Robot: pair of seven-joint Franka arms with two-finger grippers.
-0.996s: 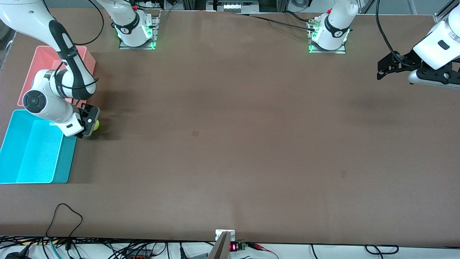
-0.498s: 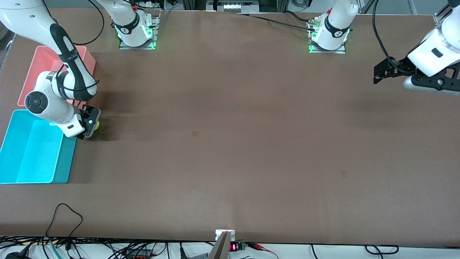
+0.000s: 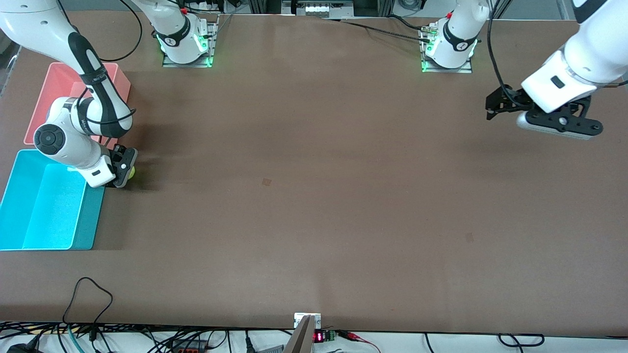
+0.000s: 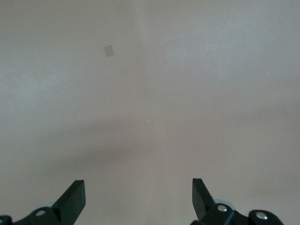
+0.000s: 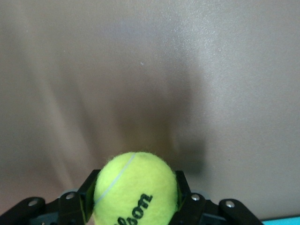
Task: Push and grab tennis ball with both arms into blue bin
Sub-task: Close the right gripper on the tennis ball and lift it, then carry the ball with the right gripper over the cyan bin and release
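The tennis ball (image 3: pixel 132 171) is yellow-green with a dark logo. It sits between the fingers of my right gripper (image 3: pixel 125 170), low at the table, right beside the corner of the blue bin (image 3: pixel 89 215) that is farther from the front camera. In the right wrist view the ball (image 5: pixel 136 187) fills the gap between both black fingers (image 5: pixel 86 190), and a sliver of the blue bin (image 5: pixel 281 220) shows. My left gripper (image 3: pixel 494 105) is open and empty, up over the left arm's end of the table. In the left wrist view it (image 4: pixel 138 194) has only bare table below it.
A pink bin (image 3: pixel 49 78) stands next to the blue bin, farther from the front camera, partly covered by the right arm. A small darker square mark (image 3: pixel 266 182) lies mid-table. Cables run along the table's near edge (image 3: pixel 88 294).
The left arm has swung its gripper in from the table's end toward the middle. The right gripper has stayed beside the blue bin with the ball in it.
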